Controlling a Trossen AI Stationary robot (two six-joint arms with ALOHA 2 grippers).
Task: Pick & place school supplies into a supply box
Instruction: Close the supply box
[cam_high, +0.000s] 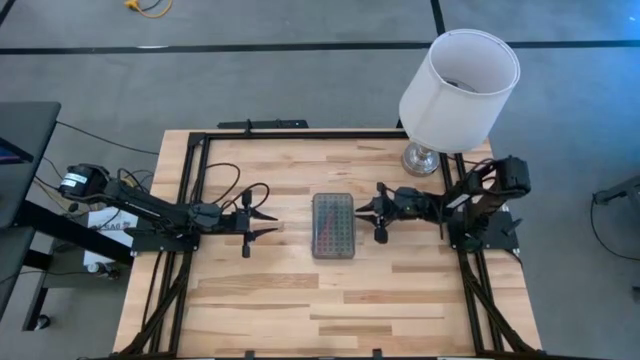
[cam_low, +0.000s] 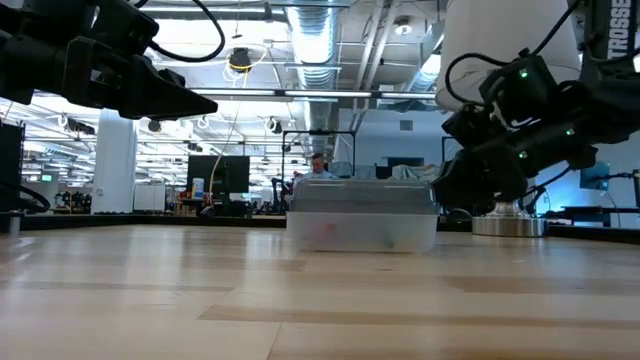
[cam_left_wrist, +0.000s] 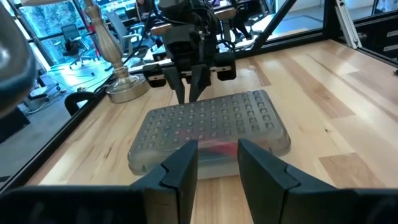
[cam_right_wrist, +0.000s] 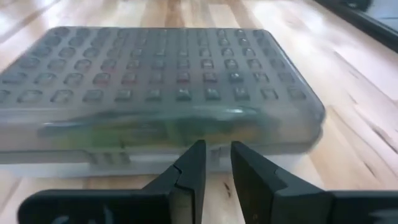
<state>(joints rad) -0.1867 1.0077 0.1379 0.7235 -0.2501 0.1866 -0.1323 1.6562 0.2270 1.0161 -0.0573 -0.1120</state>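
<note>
— At the middle of the wooden table, what is found?

— A supply box is seen there, lying flat with its long sides facing the two arms. Its grey translucent lid, textured with a grid of small squares, is closed over a clear base.

— Can anything be made out inside it?

— Coloured shapes are glimpsed through the plastic: green and yellowish along the side wall in the right wrist view, pink and red under the lid in the left wrist view. Individual items cannot be told apart.

— Where is the right gripper placed?

— The right gripper is held just beside the box's right long side, close to the wall but not seen to touch it. Its fingers are parted only by a narrow gap, and nothing is held between them.

— And the left gripper?

— The left gripper is kept off the box's left long side, near it but with bare wood between. Its fingers are spread somewhat wider than the right ones, and nothing is gripped. From the low view both grippers are shown raised above the tabletop.

— What is set around that?

— A lamp with a white lampshade and a metal base is stood at the table's far right corner, well apart from the box. A black frame is run along the table's edges. Beyond the table, a person is seen far off in the room.
</note>
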